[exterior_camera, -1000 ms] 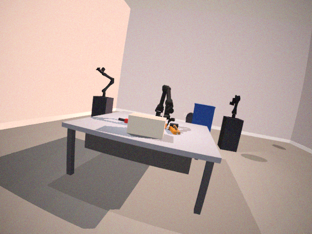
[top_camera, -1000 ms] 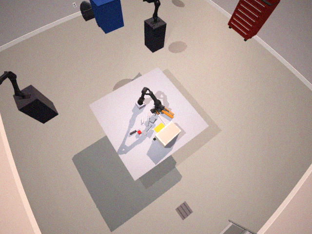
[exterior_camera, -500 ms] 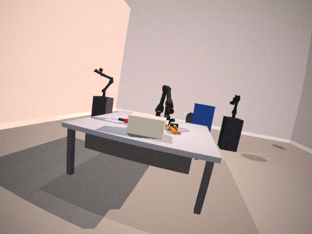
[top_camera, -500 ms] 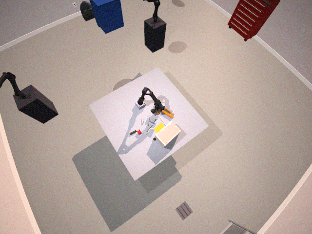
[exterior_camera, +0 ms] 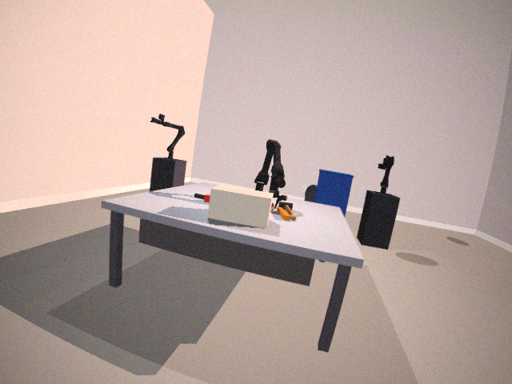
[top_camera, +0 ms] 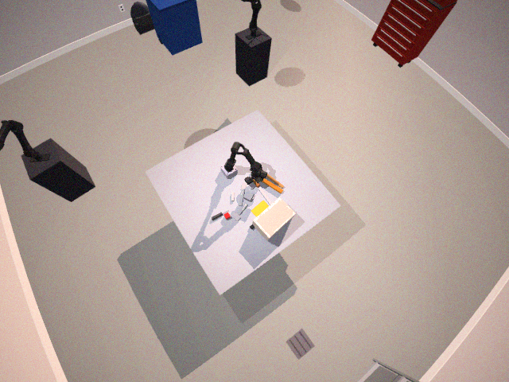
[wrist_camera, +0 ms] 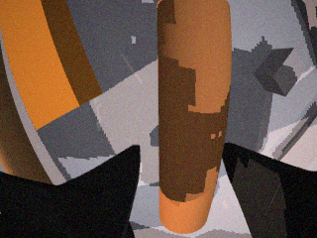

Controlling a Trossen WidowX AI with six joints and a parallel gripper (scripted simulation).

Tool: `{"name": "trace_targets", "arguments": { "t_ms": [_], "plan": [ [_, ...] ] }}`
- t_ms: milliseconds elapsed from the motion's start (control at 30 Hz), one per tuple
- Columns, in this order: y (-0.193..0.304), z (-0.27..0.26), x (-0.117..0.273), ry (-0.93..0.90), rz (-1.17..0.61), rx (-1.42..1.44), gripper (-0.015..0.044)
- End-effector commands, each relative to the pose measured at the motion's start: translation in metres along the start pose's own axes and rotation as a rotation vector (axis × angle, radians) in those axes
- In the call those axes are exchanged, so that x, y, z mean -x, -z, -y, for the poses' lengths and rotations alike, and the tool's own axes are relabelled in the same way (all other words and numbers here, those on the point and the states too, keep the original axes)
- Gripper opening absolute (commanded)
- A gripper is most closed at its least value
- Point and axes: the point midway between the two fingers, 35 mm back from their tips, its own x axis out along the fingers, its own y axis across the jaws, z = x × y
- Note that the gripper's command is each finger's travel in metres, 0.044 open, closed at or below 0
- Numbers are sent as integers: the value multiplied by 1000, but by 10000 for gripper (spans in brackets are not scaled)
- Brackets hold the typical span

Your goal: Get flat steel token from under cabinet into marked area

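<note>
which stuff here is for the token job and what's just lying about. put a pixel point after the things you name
For the job:
- cream cabinet [top_camera: 274, 217] [exterior_camera: 239, 207]
- yellow marked area [top_camera: 259, 208]
- gripper [top_camera: 255, 182] [exterior_camera: 274, 205] [wrist_camera: 181, 146]
- orange round handle [wrist_camera: 195, 74] between its fingers, probably the tool's

Lying about, it seems:
- red block [top_camera: 227, 215] [exterior_camera: 206, 198]
- red tool chest [top_camera: 405, 29]
- blue cabinet [top_camera: 177, 29] [exterior_camera: 334, 190]

Top view: high above, tilted, looking down on the whole table [top_camera: 180, 181] [exterior_camera: 298, 243] and floor. Exterior view: farther back, near table height, facing the cabinet's [top_camera: 274, 218] [exterior_camera: 240, 207] back — both share most of these. Wrist view: very close, over an orange handle [wrist_camera: 194, 119].
</note>
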Motion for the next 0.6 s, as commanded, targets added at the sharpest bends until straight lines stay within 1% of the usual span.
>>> {"name": "trace_targets", "arguments": {
  "t_ms": [0, 33, 333, 467, 567],
  "plan": [
    [-1, 0, 0, 0, 0, 0, 191],
    [-1, 0, 0, 0, 0, 0, 165],
    [-1, 0, 0, 0, 0, 0, 105],
    [-1, 0, 0, 0, 0, 0, 0],
    [0, -2, 1, 0, 1, -1, 0]
  ]
}}
